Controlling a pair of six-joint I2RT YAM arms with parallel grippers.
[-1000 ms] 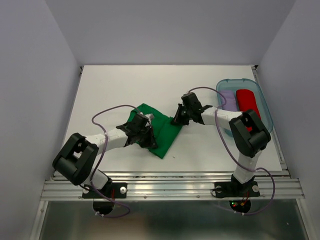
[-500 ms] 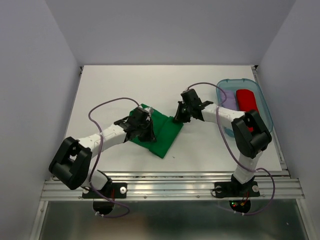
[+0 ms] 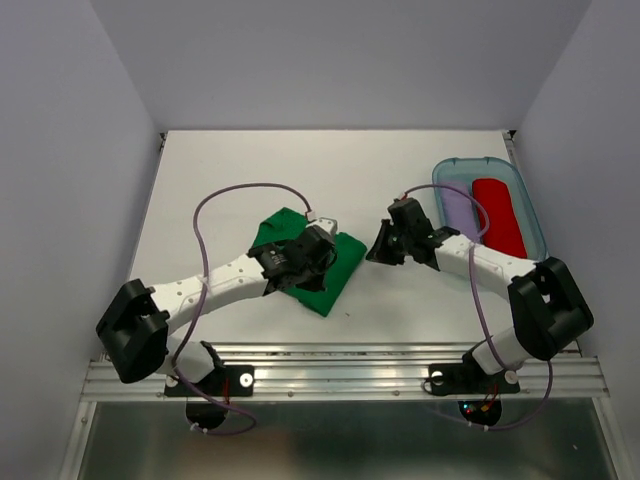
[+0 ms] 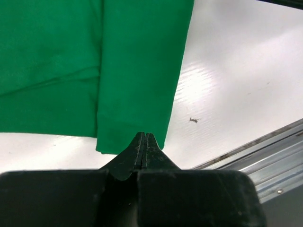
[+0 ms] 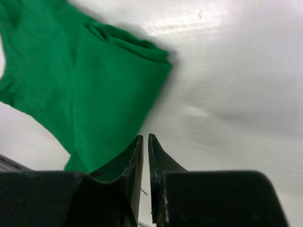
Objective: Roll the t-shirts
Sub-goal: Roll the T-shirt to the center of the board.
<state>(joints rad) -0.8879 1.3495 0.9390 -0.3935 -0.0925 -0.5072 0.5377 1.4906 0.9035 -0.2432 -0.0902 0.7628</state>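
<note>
The green t-shirt (image 3: 338, 272) lies folded into a flat band on the white table, left of centre. My left gripper (image 3: 322, 248) hovers over it with its jaws shut and nothing between them. In the left wrist view its tips (image 4: 144, 135) sit over the narrow end of the green band (image 4: 137, 71). My right gripper (image 3: 374, 254) is just right of the shirt, off the fabric, jaws closed to a thin slit and empty. In the right wrist view (image 5: 145, 138) the shirt (image 5: 85, 94) lies up and to the left, its rumpled corner free.
A clear blue bin (image 3: 470, 160) stands at the right, holding a pale lavender fabric roll (image 3: 456, 206) and a red fabric roll (image 3: 497, 210). The metal rail (image 3: 340, 368) runs along the near edge. A small dark speck (image 4: 192, 120) lies on the table beside the shirt.
My left gripper has risen higher above the shirt. My right gripper has pulled back right, away from the shirt's corner. The shirt still lies as it did before.
</note>
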